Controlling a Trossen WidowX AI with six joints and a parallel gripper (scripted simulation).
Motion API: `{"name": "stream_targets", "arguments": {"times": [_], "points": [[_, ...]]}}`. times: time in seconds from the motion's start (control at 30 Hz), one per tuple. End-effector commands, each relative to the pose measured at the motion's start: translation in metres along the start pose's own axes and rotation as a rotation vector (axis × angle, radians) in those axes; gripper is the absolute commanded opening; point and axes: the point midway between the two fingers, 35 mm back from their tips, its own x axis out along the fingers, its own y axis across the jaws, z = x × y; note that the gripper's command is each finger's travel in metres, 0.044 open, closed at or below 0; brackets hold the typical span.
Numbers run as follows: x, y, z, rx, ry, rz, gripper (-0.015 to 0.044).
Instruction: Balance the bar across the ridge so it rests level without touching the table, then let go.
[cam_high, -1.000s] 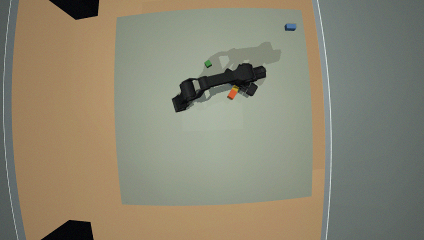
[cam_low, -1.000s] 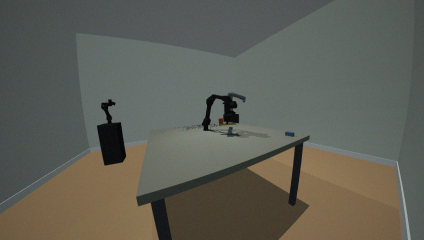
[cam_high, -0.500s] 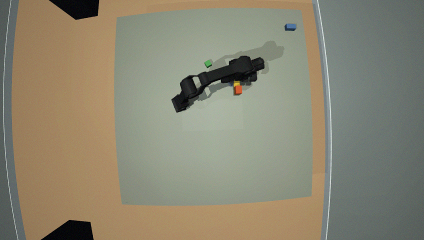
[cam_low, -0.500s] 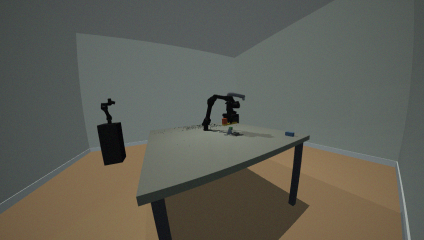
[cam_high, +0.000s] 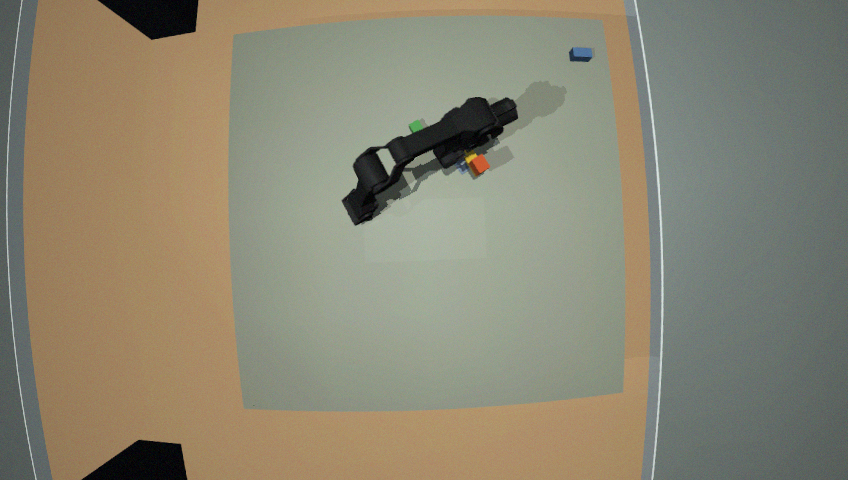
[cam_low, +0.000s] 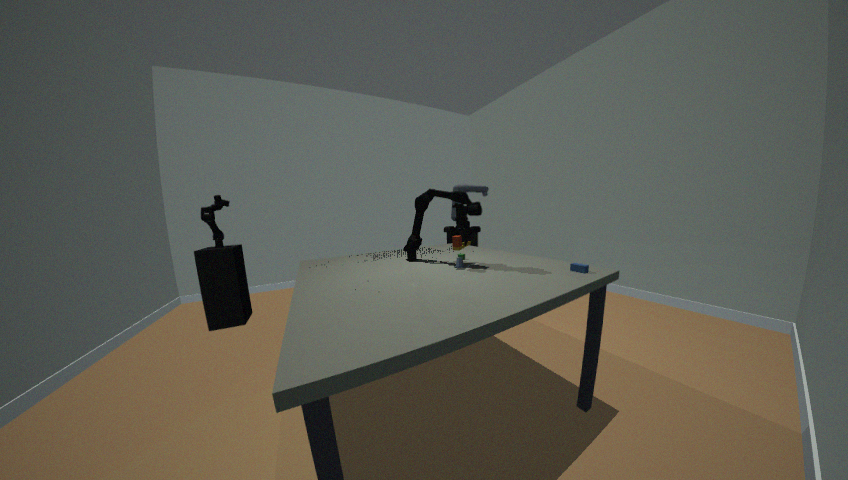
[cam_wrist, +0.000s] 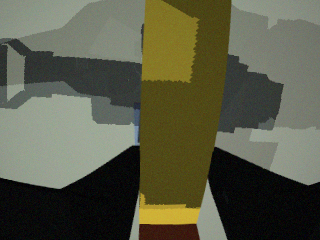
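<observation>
The yellow bar is held above the table, with an orange-red block at one end. My gripper is shut on the bar, one black finger on each side of it in the wrist view. The arm hides most of the bar and the fingers in the top view. The blue-grey ridge stands on the table below the held bar. In the wrist view only a sliver of it shows, just left of the bar; the bar hides the rest.
A green cube sits on the table beside the arm. A blue block lies near the table's far corner. Other arms stand on black pedestals away from the table.
</observation>
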Motion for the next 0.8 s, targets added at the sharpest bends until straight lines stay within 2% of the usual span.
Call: {"name": "stream_targets", "arguments": {"times": [0.0,0.77], "points": [[0.002,0.002,0.002,-0.027,-0.003,-0.001,0.0],[0.038,0.006,0.002,-0.031,-0.003,-0.001,0.0]]}}
